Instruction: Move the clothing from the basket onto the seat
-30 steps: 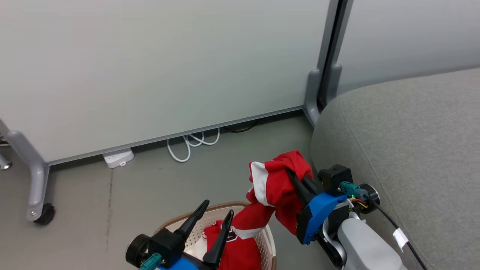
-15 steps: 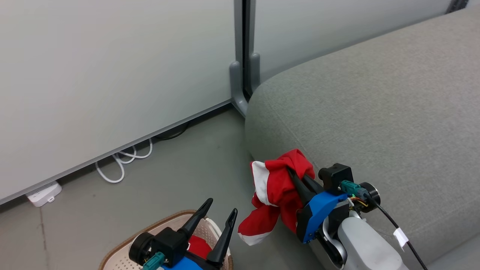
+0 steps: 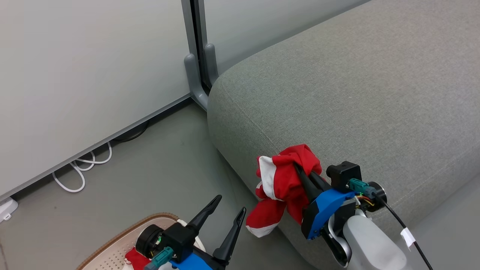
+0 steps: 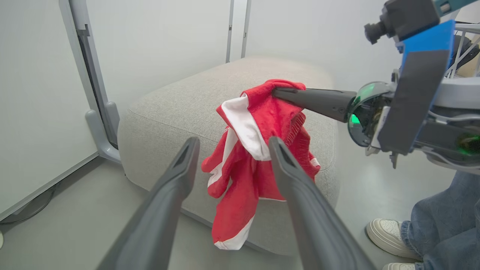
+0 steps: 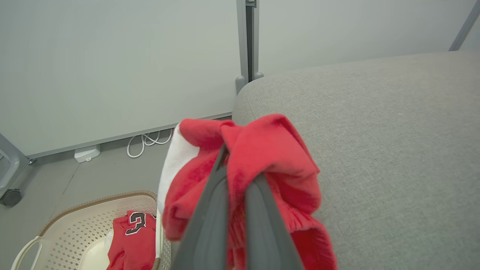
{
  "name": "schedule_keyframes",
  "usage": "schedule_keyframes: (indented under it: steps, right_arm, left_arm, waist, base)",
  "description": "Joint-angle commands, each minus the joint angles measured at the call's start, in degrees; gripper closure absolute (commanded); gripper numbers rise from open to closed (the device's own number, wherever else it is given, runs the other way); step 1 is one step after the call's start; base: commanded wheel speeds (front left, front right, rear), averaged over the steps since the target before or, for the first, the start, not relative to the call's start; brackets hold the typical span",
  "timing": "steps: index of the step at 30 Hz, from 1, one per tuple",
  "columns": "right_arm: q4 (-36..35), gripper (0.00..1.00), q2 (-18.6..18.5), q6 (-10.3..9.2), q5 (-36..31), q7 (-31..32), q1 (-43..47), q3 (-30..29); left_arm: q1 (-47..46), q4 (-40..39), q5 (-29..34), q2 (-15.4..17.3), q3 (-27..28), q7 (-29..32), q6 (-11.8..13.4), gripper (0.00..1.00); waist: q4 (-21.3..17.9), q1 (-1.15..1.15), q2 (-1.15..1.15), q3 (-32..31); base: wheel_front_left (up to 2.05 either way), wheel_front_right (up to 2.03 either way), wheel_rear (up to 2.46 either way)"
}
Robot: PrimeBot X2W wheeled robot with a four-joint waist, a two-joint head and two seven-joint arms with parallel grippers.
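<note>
Holds the left gripper (image 3: 231, 203) spread wide and empty by the basket (image 3: 123, 229) corner, likely poised for the next pick. Leaves one top (image 5: 133, 232), numbered 3, lying inside. Pinches a second garment (image 3: 279, 176) in the right gripper (image 3: 297, 167), fingers clamped together on a bunched fold so the rest hangs free beside the seat's near edge, off the floor. Needs a lift and reach onward over the seat (image 3: 356, 93) before letting go.

Grey floor (image 3: 165, 165), cream basket (image 5: 63, 240) standing on it, large grey seat (image 3: 337, 93) beside, looped white cable (image 3: 92, 162) lying loose
</note>
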Motion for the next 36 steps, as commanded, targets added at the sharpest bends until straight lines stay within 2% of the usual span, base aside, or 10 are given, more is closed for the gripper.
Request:
schedule_keyframes:
  steps: [1,9,14,20,28,32,36]
  right_arm:
    - [-0.27,1.0,0.06,0.0,-0.03,-0.49,0.65,-0.07]
    - [-0.58,1.0,0.05,0.0,1.05,0.14,0.27,-0.26]
    - [0.25,1.0,0.06,0.0,1.43,0.75,-5.34,-3.77]
    - [2.44,1.0,-0.65,0.0,-3.01,1.25,-17.57,-14.63]
    - [4.61,1.0,-9.18,0.0,-7.46,1.87,-32.93,-30.52]
    - [5.48,1.0,-13.19,0.0,-10.15,1.33,-36.05,-37.79]
    - [7.75,1.0,-14.82,0.0,-12.22,-0.28,-34.83,-43.05]
  left_arm:
    - [-0.6,0.26,-0.24,0.45,-0.18,-0.18,-0.2,0.0]
    - [0.05,0.31,-0.32,0.64,0.83,-0.18,-0.2,0.0]
    - [0.18,-0.98,0.87,1.26,1.99,-0.18,-0.2,0.0]
    - [-3.18,-2.41,2.17,3.75,0.98,-0.18,-0.2,0.0]
    - [-10.68,-5.13,3.34,6.83,-1.82,-0.18,-0.2,0.0]
    - [-14.39,-6.25,3.67,7.59,-3.43,-0.18,-0.2,0.0]
    - [-16.96,-7.18,3.94,8.12,-4.77,-0.18,-0.2,0.0]
  waist:
    - [0.02,0.0,0.0,-0.06]
    - [0.31,0.0,0.0,-0.14]
    - [1.22,0.0,0.0,2.84]
    - [4.24,0.0,0.0,10.13]
    - [9.39,0.0,0.0,22.11]
    - [11.92,0.0,0.0,26.95]
    - [13.78,0.0,0.0,29.86]
  base:
    - [0.0,0.0,0.0]
    - [0.0,0.0,0.0]
    - [0.0,0.0,0.0]
    - [0.0,0.0,0.0]
    - [0.0,0.0,0.0]
    - [0.0,0.0,0.0]
    - [0.0,0.0,0.0]
